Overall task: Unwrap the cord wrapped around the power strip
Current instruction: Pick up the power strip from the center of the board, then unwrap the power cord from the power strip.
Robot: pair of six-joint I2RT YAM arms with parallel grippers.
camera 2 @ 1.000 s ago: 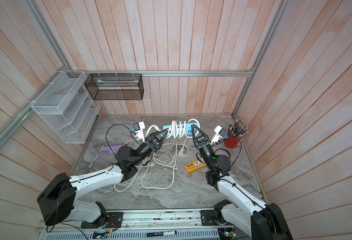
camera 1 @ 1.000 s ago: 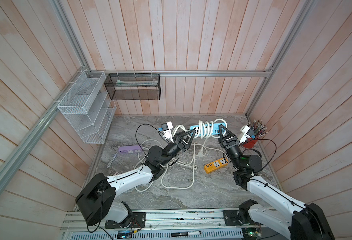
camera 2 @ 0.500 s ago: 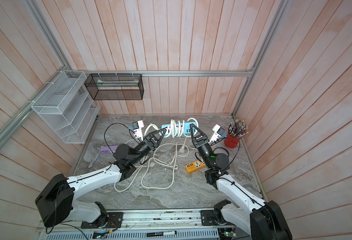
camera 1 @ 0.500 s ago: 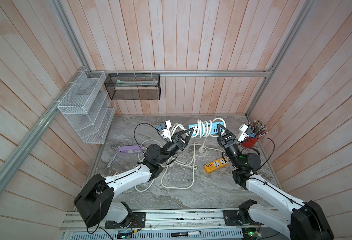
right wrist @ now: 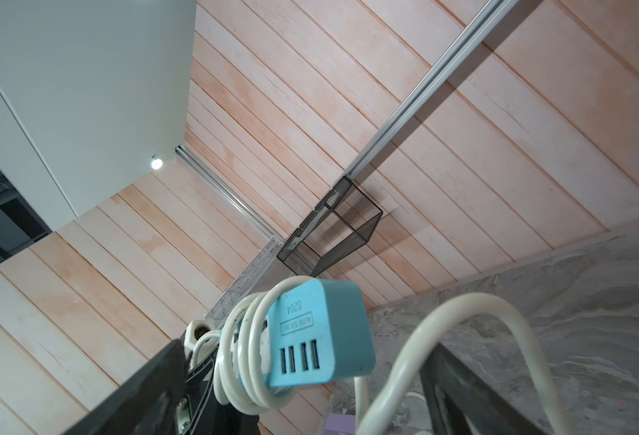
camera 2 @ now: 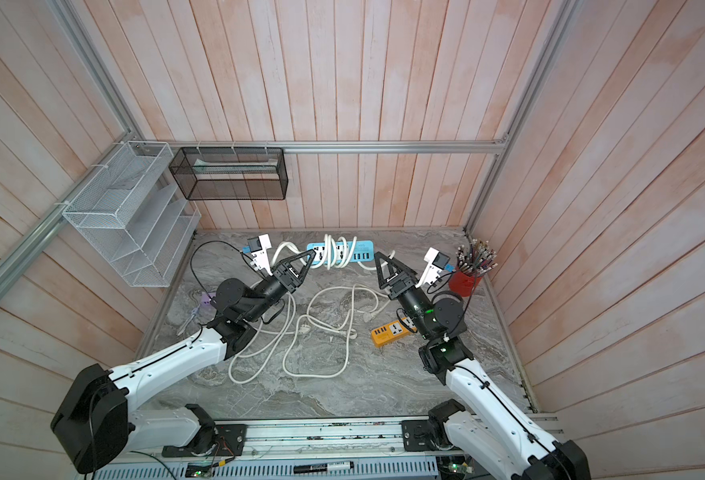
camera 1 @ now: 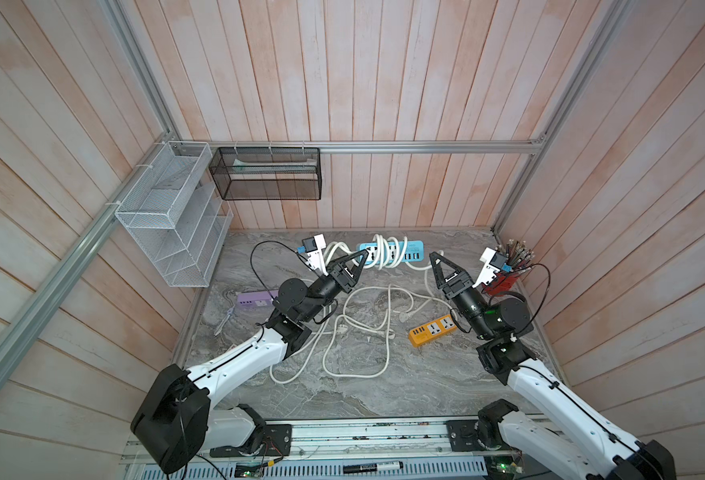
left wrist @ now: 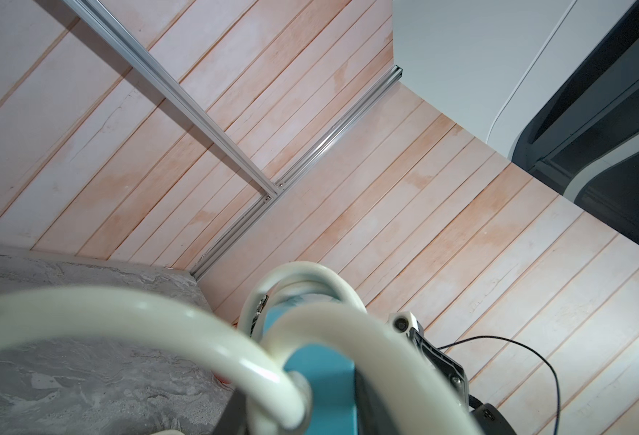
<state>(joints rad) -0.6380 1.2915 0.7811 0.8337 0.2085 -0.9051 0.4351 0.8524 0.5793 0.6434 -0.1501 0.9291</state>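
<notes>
A blue power strip [camera 1: 412,252] [camera 2: 362,251] is held up well above the table with white cord [camera 1: 384,249] [camera 2: 335,252] coiled round its middle. My left gripper [camera 1: 360,258] [camera 2: 309,258] is shut on the strip's left end. In the left wrist view the blue body [left wrist: 321,388] sits between the dark fingers [left wrist: 371,403], with cord [left wrist: 159,312] looping close over it. My right gripper [camera 1: 436,260] [camera 2: 380,260] is open just off the strip's right end. The right wrist view shows the USB end [right wrist: 321,331], the coils [right wrist: 242,357] and a loose cord loop [right wrist: 461,312] ahead of the spread fingers [right wrist: 152,388].
Loose white cord [camera 1: 359,328] sprawls over the marble table [camera 1: 384,386] between the arms. An orange power strip [camera 1: 432,330] lies by the right arm and a purple one [camera 1: 253,299] lies behind the left arm. A red pen cup [camera 1: 504,279] stands at right. A white rack [camera 1: 172,216] and a black basket [camera 1: 265,174] hang on the walls.
My right gripper has opened and let go of the strip's right end, drawing back a little. My left gripper closed on the left end and keeps hold.
</notes>
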